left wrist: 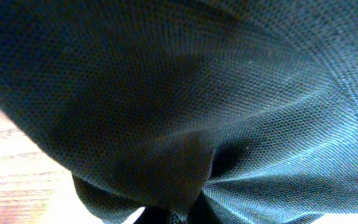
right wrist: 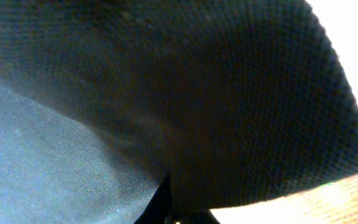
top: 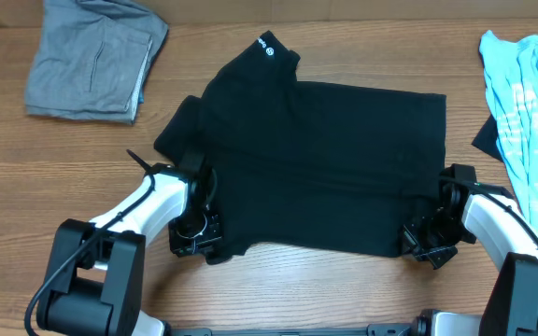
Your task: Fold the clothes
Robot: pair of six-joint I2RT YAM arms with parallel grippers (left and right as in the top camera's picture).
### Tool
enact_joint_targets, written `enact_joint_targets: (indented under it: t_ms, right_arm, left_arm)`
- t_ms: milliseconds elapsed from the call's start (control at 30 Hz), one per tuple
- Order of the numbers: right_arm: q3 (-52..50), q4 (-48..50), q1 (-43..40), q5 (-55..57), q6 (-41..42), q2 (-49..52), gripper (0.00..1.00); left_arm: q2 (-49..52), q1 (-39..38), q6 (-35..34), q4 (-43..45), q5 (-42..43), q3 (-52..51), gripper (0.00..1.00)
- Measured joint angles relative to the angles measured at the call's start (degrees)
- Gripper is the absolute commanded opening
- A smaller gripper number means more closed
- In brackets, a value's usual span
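The clothes, a black T-shirt (top: pixel 320 159), lie spread flat in the middle of the table, a sleeve with a small white round logo (top: pixel 269 51) pointing to the far side. My left gripper (top: pixel 201 241) is at the shirt's near left corner, shut on the fabric. At the near right corner my right gripper (top: pixel 418 241) is shut on the fabric too. Black cloth (left wrist: pixel 185 93) fills the left wrist view, bunched at the bottom where the jaws pinch it. In the right wrist view the cloth (right wrist: pixel 185 87) drapes over the jaws the same way.
A grey folded garment (top: pixel 92 61) lies at the far left. A light blue printed shirt (top: pixel 530 112) lies along the right edge, close to my right arm. Bare wood shows in front of the T-shirt between the two arms.
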Motion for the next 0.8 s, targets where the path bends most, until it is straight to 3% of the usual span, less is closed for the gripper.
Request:
enact_joint_targets:
  t_ms: [200,500,600,800]
  right_arm:
    - [-0.02,-3.61,0.00,0.85,2.10,-3.08,0.04]
    - [-0.09,-9.38,0.00,2.05,5.16,-18.43,0.04]
    - [-0.09,-7.52,0.00,2.01,5.66,-20.09,0.04]
    - [-0.09,3.54,0.00,0.42,6.16,-20.13,0.04]
  left_arm:
    - [-0.90,0.00,0.00,-4.79,-0.04,0.04,0.04]
    - [-19.50,-0.02,0.00,-8.59,-0.07,0.04,0.04]
    - [-20.81,-0.02,-0.02,-5.97,-0.07,0.04,0.04]
    - [-20.79,-0.07,-0.02,8.22,-0.07,0.00,0.04]
